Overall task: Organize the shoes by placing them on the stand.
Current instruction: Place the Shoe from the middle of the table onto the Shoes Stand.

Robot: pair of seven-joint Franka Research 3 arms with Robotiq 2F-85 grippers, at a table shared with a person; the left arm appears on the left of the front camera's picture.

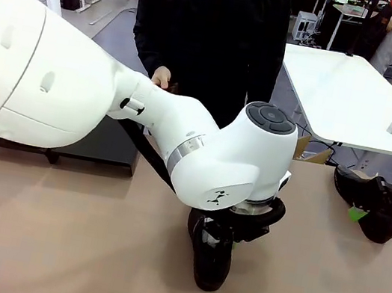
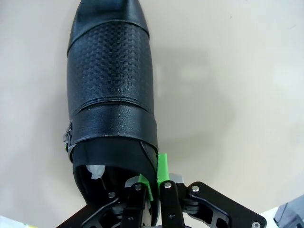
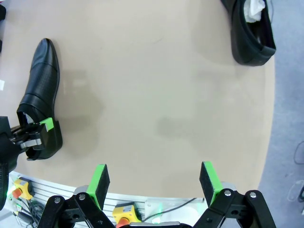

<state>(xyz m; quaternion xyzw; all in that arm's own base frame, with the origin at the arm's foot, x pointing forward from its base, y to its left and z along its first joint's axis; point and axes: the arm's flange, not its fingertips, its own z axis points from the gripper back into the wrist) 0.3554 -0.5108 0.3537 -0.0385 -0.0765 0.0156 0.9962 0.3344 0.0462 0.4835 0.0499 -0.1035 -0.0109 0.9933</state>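
A glossy black shoe [image 1: 212,263] lies mid-table, toe away from the robot's side. My left gripper [image 1: 232,235] is shut on the rim of its heel opening. In the left wrist view the green pads [image 2: 163,167] pinch the collar of that shoe [image 2: 111,76], and white stuffing shows inside. My right gripper [image 3: 154,178] hangs open and empty over the table's near edge, well apart from the held shoe [image 3: 40,90] and from the left gripper [image 3: 40,128]. Another shoe [image 3: 251,33] lies at the far right edge, also seen from the front [image 1: 359,192]. The black stand [image 1: 105,147] sits at the far left, partly hidden by my left arm.
A person in black stands at the far side, one hand [image 1: 161,76] near the table edge. The table's right edge [image 3: 270,118] drops to grey floor. Bare tabletop [image 3: 161,95] lies between the two shoes.
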